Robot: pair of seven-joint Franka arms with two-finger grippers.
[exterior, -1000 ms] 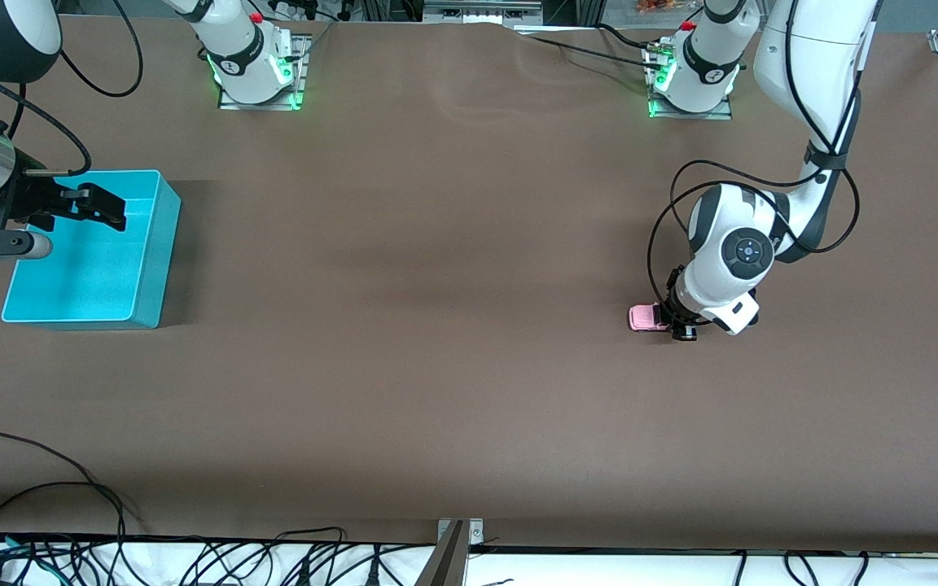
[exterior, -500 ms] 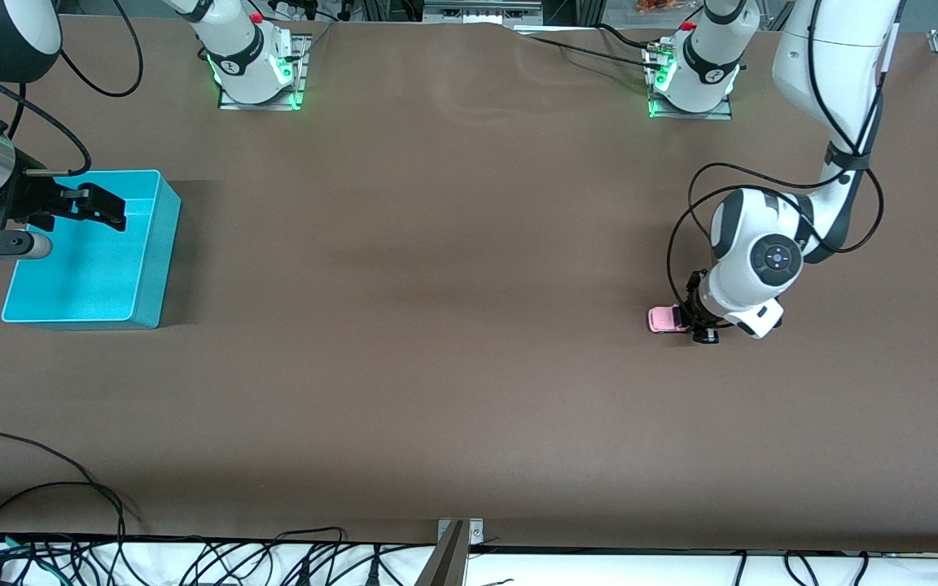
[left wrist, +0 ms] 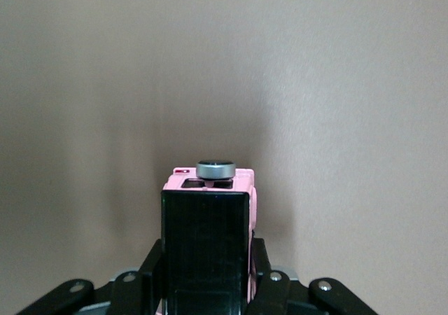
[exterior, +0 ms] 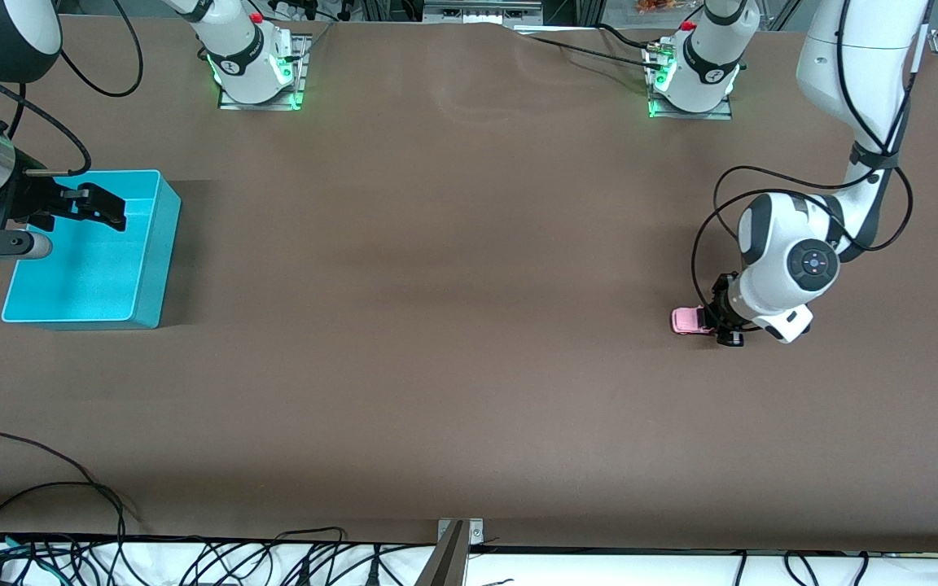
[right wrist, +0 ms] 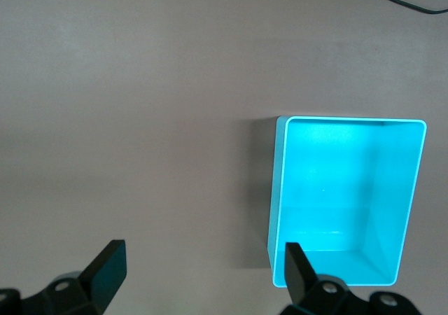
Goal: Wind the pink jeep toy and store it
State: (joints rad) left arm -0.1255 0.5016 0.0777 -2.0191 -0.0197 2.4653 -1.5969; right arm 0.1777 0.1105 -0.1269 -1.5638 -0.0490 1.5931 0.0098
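Observation:
The pink jeep toy (exterior: 687,320) is at the table surface toward the left arm's end. My left gripper (exterior: 717,323) is shut on its rear. In the left wrist view the jeep (left wrist: 208,220) shows its black roof and a grey spare wheel, and the left gripper (left wrist: 207,262) has a finger (left wrist: 155,259) pressed on each side of it. My right gripper (exterior: 98,207) is open and empty, waiting in the air over the teal bin (exterior: 155,252). In the right wrist view the gripper (right wrist: 203,267) spans the bin's (right wrist: 280,189) wall and bare table. The bin is empty.
The two arm bases (exterior: 253,65) (exterior: 693,77) stand along the table's far edge. Black cables (exterior: 70,521) and a metal bracket (exterior: 457,537) lie along the near edge. The brown table (exterior: 436,285) stretches wide between jeep and bin.
My left gripper has moved with the jeep along the table toward the left arm's end, away from the bin. The right arm has not moved.

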